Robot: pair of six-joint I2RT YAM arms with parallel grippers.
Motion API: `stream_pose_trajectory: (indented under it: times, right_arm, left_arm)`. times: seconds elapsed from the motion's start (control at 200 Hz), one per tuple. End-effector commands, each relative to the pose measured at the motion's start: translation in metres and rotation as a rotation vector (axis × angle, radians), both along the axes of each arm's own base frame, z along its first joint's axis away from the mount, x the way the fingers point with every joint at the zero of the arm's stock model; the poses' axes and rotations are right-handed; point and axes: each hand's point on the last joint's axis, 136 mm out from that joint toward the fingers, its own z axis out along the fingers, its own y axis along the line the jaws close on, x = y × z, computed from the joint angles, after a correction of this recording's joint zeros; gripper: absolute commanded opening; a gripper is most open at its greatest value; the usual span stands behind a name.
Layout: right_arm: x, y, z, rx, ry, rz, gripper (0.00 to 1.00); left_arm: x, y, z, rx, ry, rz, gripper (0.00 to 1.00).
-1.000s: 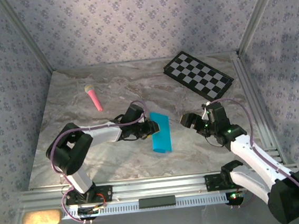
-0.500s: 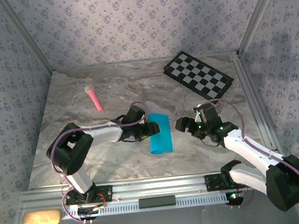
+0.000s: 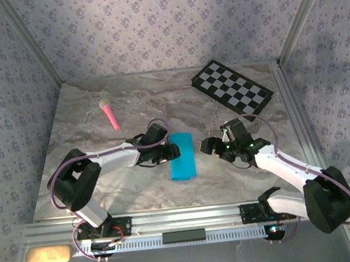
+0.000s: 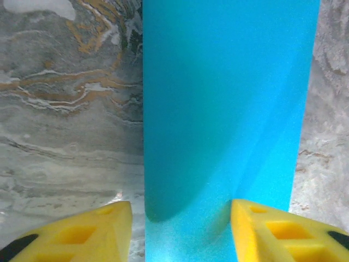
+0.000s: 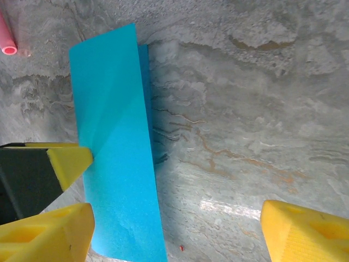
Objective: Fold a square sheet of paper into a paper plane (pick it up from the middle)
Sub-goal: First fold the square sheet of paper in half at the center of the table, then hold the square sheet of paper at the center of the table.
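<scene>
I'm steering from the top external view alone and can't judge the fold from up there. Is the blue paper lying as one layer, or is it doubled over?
Observer: Doubled over. In the right wrist view a lower layer of the square sheet of paper peeks out along its far right edge.
Operator: And is the left tool gripping it?
Observer: No. The left wrist view shows the left tool open, with one finger over the table beside the strip and the other overlapping the strip partway along its length.
</scene>
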Motion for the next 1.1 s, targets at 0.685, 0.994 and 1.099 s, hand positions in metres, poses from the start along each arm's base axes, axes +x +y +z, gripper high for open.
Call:
stream_pose_trajectory:
  times: [0.685,0.994,1.099]
  right_arm:
    - [0.015,0.075,-0.022,0.077,0.071,0.16,0.26]
    - [0.017,0.086,-0.046,0.051,0.145,0.183,0.16]
    - [0.017,0.09,-0.043,0.067,0.136,0.185,0.16]
  left_arm:
    - [0.005,0.009,0.005,0.065,-0.019,0.007,0.49]
    - [0.005,0.011,0.013,0.05,-0.023,0.014,0.55]
    - [0.006,0.01,0.02,0.019,-0.03,0.016,0.59]
